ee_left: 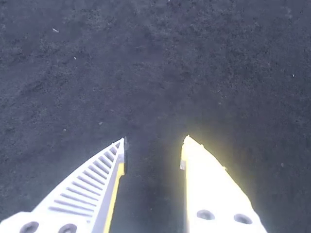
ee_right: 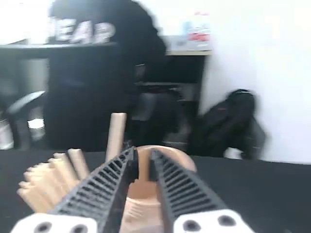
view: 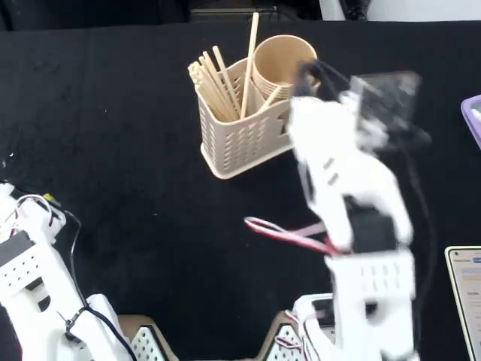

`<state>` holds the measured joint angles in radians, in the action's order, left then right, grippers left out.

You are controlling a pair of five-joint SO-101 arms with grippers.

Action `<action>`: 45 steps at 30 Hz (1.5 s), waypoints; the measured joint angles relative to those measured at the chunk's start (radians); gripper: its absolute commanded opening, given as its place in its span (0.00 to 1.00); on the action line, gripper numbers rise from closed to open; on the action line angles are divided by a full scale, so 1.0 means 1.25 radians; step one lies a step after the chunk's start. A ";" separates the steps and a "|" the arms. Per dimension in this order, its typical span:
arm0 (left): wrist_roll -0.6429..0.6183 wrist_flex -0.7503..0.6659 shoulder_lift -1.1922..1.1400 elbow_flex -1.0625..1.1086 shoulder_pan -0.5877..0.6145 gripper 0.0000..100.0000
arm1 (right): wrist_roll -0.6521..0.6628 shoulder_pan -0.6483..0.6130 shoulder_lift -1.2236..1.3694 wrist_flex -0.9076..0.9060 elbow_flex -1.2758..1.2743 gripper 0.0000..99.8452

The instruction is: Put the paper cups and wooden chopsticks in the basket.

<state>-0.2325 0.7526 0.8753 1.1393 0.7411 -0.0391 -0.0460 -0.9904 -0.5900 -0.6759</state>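
Note:
A beige slotted basket (view: 240, 139) stands at the back middle of the black table. Several wooden chopsticks (view: 214, 83) lean in its left half, one of them upright (view: 251, 45). Stacked paper cups (view: 279, 60) sit in its right half. My right gripper (view: 304, 79) hovers at the cups' right rim. Its black fingers (ee_right: 112, 184) stand a narrow gap apart with nothing between them, and the cup (ee_right: 167, 160) and chopsticks (ee_right: 53, 179) lie just beyond. My left gripper (ee_left: 154, 145) hangs open over bare black cloth at the front left.
A purple object (view: 473, 116) juts in at the right edge. A white printed sheet or screen (view: 466, 293) lies at the front right. Red and pink wires (view: 289, 235) loop off the right arm. The left arm's base (view: 30, 278) fills the front left corner.

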 measured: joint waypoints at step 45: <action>0.366 0.381 0.701 0.432 -0.436 0.03 | 0.039 0.185 -0.648 -0.568 -0.809 0.04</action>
<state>0.2248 1.2283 1.7515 1.6794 0.1964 0.0100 0.1857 -1.8006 -1.3004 -1.6870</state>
